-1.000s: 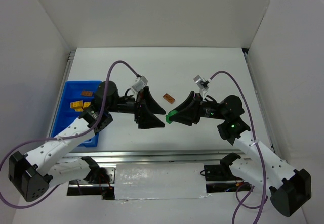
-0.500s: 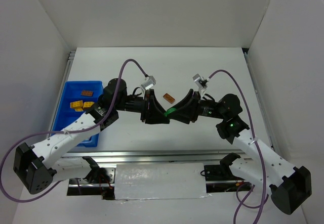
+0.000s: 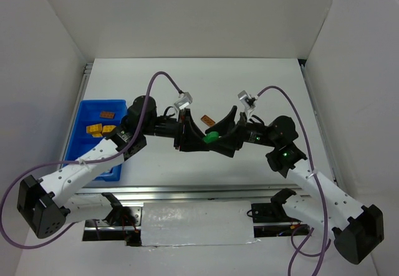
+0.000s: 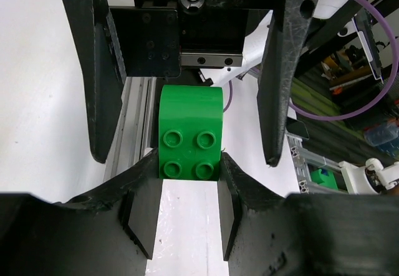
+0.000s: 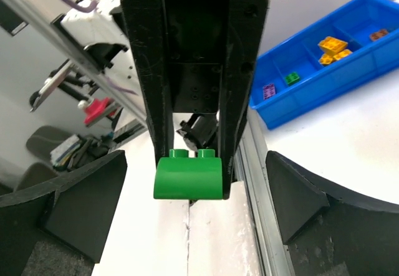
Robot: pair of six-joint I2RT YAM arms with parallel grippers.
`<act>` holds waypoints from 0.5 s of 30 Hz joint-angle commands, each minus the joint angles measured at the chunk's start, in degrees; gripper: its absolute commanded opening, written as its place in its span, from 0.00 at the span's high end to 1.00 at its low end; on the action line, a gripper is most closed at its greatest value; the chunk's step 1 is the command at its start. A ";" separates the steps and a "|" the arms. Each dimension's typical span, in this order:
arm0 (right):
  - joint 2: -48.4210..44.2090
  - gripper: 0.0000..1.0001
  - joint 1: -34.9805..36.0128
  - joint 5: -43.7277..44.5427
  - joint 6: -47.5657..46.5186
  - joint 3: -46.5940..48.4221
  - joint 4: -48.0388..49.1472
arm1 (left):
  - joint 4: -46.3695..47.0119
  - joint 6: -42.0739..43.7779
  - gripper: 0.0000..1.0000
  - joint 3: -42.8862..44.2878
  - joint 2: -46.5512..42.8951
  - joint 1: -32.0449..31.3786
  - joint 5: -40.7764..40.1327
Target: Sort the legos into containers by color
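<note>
Clearly, the green brick [image 4: 190, 140] hangs at the centre of the overhead view, above the white surface [image 3: 262, 83]. It is pinched between the left jaws, which are closed on its two flat sides with only their tips. The right jaws face them from the right of the frame and stand spread wide, flanking the brick but clear of it and holding nothing. The brick looks light, hard and smooth, with one rounded end and four studs on its face. Such slick plastic could twist or slip from a tip grip, so the flat parallel sides are the place to hold it, and a deeper hold would probably be steadier. The blue tray [image 5: 324, 86] lies at the left of the overhead view, with a small green piece [image 5: 291, 76] in one compartment, likely this brick's destination.
</note>
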 commanded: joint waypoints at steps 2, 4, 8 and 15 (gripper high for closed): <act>-3.72 0.00 -0.41 6.97 -2.20 0.84 -4.06 | 2.18 2.70 1.00 3.34 -0.36 -0.29 -0.18; -6.08 0.00 -1.20 11.54 -2.64 1.02 -7.40 | -3.06 4.46 1.00 4.21 -0.53 -0.12 -4.73; -11.97 0.00 -5.06 23.23 -1.68 -0.91 -12.86 | -10.91 6.49 1.00 6.15 -1.06 3.65 -12.21; -18.22 0.00 -7.18 37.91 -3.25 -0.13 -25.78 | -18.79 1.29 1.00 4.83 -2.02 22.01 -16.95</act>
